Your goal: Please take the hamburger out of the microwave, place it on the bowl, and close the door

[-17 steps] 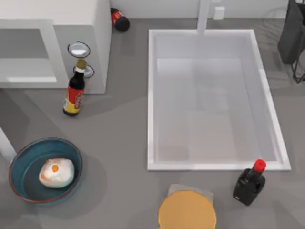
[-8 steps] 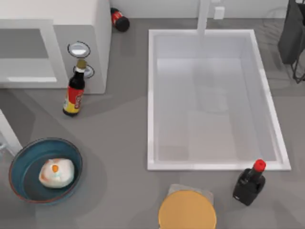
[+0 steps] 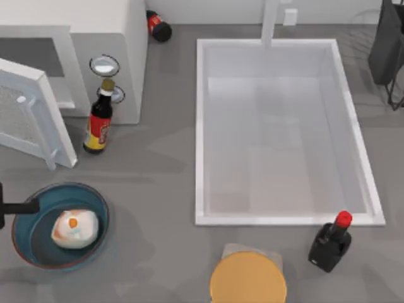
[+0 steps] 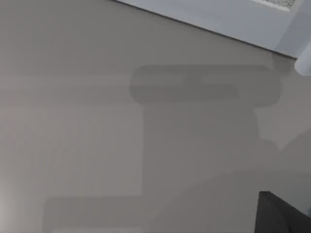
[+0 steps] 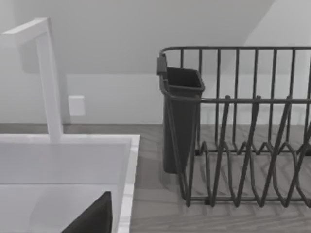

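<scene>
Fingers of the left gripper (image 3: pixel 28 206): a dark bar reaches in from the top view's left edge and ends at the left rim of the bowl (image 3: pixel 95 243); whether they are apart or together cannot be told. In the left wrist view a dark corner of the gripper (image 4: pixel 282 216) hangs over bare grey tabletop (image 4: pixel 97 145).

Hamburger (image 3: pixel 74 228) lies inside the bowl, just right of and below the bar's tip, apart from it (orange spot facing up). Bowl sits on the tabletop near the front-left corner.

Door (image 3: pixel 35 113) of the microwave (image 3: pixel 107 38) stands partly open, swung out at an angle from the front, its free edge toward the bowl. Grey speckled window visible on its face.

Left arm: low, coming in level from the left edge, between door and bowl.

Right arm: parked at the far right; its wrist view shows a dark edge of the right gripper (image 5: pixel 95 218) above the sink (image 5: pixel 58 165), with the dish rack (image 5: pixel 243 145) beyond. Whether those fingers are apart or together cannot be told.

Sauce bottle (image 3: pixel 99 120) stands upright in front of the microwave's dials, just right of the door.
</scene>
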`<state>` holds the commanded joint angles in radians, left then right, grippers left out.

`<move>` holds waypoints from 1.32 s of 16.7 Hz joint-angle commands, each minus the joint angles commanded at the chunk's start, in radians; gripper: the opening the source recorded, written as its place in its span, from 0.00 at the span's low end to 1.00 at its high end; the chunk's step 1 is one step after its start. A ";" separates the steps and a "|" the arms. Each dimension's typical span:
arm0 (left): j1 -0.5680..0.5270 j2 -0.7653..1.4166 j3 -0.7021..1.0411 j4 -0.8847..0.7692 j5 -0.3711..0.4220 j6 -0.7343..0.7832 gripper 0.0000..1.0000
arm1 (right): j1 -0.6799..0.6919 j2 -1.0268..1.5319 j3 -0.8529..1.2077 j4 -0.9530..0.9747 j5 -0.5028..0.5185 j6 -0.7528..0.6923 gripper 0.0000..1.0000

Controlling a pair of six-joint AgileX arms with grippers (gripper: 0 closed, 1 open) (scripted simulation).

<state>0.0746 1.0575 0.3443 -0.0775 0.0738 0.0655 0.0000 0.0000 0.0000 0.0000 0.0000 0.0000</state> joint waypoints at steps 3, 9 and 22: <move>-0.005 -0.003 -0.002 0.000 -0.004 -0.005 0.00 | 0.000 0.000 0.000 0.000 0.000 0.000 1.00; -0.010 0.121 0.079 0.050 -0.006 -0.009 0.00 | 0.000 0.000 0.000 0.000 0.000 0.000 1.00; -0.035 0.505 0.299 0.206 -0.023 -0.024 0.00 | 0.000 0.000 0.000 0.000 0.000 0.000 1.00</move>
<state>0.0398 1.5626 0.6432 0.1286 0.0503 0.0411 0.0000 0.0000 0.0000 0.0000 0.0000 0.0000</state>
